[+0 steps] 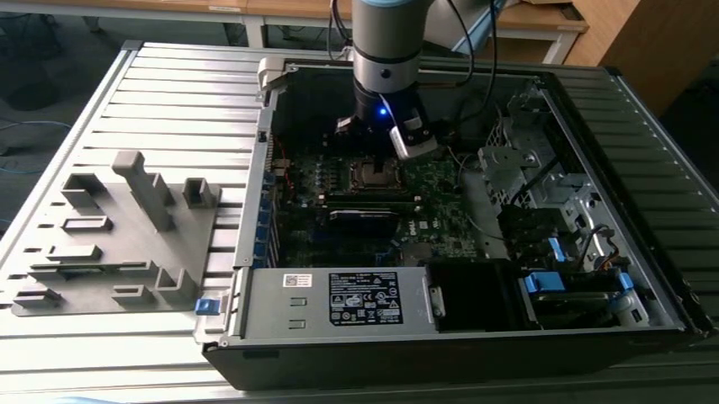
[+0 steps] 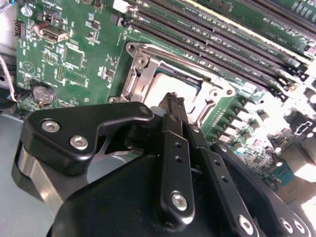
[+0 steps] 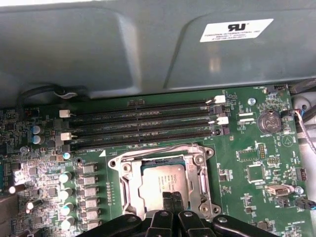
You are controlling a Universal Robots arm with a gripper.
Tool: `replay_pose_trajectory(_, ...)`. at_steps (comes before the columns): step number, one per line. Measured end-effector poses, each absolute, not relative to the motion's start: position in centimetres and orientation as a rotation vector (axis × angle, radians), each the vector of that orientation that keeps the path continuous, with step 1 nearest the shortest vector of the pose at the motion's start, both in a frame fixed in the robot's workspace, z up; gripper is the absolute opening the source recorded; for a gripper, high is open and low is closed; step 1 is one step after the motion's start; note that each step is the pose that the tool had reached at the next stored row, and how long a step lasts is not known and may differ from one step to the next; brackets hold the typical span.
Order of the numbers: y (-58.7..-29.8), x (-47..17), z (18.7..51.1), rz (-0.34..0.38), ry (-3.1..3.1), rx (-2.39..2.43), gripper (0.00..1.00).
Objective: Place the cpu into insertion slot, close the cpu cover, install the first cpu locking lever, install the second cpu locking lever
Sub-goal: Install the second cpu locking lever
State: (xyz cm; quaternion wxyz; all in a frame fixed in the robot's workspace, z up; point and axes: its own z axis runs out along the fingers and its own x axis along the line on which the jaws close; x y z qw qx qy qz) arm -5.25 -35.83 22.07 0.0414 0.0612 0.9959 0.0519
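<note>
Gripper (image 3: 172, 197) fingers pinched together, empty, I judge; cpu (image 3: 163, 181) seated in insertion slot (image 3: 129, 195) right beneath tips. Cpu cover (image 2: 132, 74) next: I'd push slow, squarely.

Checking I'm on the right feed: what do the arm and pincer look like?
The arm is a grey cylinder with a black joint band and a small blue light. Dark cables hang beside it. The pincer has matt black linkage fingers with silver screws.

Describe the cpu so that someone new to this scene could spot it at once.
Start at the green motherboard inside the open computer case and find its four long black memory slots. Beside them sits a shiny metal socket frame; the cpu is the dull grey metal square inside it, just ahead of the gripper.
</note>
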Motion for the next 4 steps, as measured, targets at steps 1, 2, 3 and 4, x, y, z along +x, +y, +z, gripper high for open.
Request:
replay_pose_trajectory(1, -35.83, -5.25, 22.1, 0.158, 3.049, 0.187, 0.11)
replay_pose_trajectory(2, -35.83, -5.25, 22.12, 0.158, 3.049, 0.187, 0.11)
replay_pose_trajectory(3, -35.83, -5.25, 22.12, 0.158, 3.049, 0.187, 0.11)
replay_pose_trajectory(4, -35.83, -5.25, 22.12, 0.158, 3.049, 0.187, 0.11)
